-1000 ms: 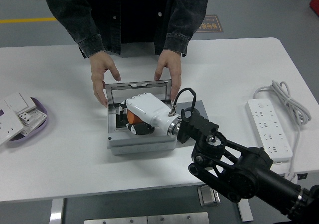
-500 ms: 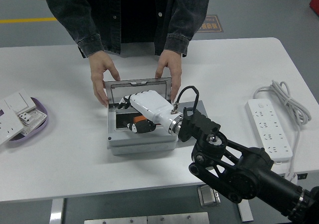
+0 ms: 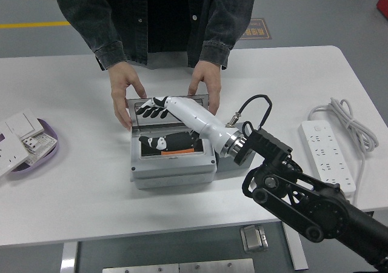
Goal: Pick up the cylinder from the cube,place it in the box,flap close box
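A grey metal box (image 3: 173, 168) stands at the table's middle with its lid (image 3: 171, 111) raised upright at the back. A strip of the orange cylinder (image 3: 179, 153) shows low inside the dark box. My right hand (image 3: 150, 108), white with black fingers, reaches over the box. Its fingers are loosely curled in the air in front of the lid and hold nothing. A person at the far side holds the lid's two side edges with one hand (image 3: 124, 94) on the left and the other hand (image 3: 207, 88) on the right. The left arm is out of view.
A purple tray (image 3: 50, 151) with white switch plates sits at the left edge. A white power strip (image 3: 327, 155) with its coiled cable (image 3: 339, 112) lies at the right. The person's body stands close behind the box.
My right hand has let go of the orange cylinder inside the box and risen out of it. The person's hands stay on the lid.
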